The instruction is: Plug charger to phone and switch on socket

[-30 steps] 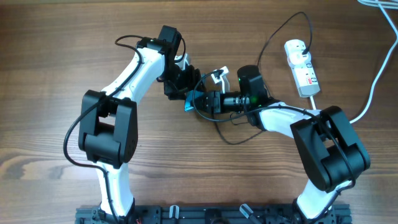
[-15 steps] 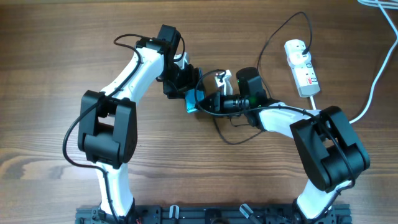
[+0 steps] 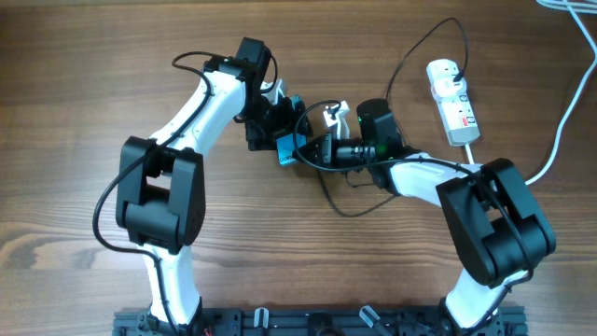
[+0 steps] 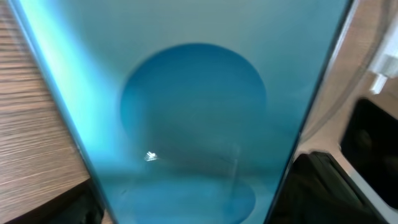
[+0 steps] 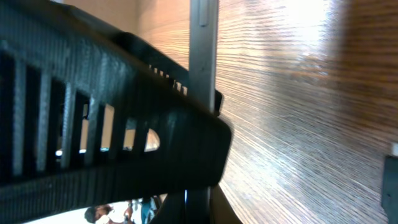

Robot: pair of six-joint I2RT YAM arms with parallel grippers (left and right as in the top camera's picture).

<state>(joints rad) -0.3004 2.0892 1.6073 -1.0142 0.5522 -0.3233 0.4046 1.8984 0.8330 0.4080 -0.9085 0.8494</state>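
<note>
Overhead and wrist views of a wooden counter [image 3: 75, 93] with two arms meeting just toward 12 o'clock of its centre. One phone [image 3: 285, 151] lies between the two wrists there; from above only teal slivers of its screen show. In the left wrist view that teal screen [image 4: 193, 112] fills nearly the whole frame. The left fingers [image 3: 264, 126] stand at 10 o'clock of the phone, right against it, but whether they grip it or stand apart cannot be told. The right fingers [image 3: 313, 149] come in from 3 o'clock and are closed. In the right wrist view one ribbed black finger [image 5: 124, 137] crosses the phone's grey edge [image 5: 202, 56], and what they pinch, if anything, is hidden. One socket [image 3: 453, 105], a white strip with red marks, lies at 2 o'clock, well apart from the phone. One charger [image 3: 408, 56] runs from it as a thin black cable looping toward the right arm; its plug tip is not visible. One white cord [image 3: 565, 107] trails from the strip toward 3 o'clock.
</note>
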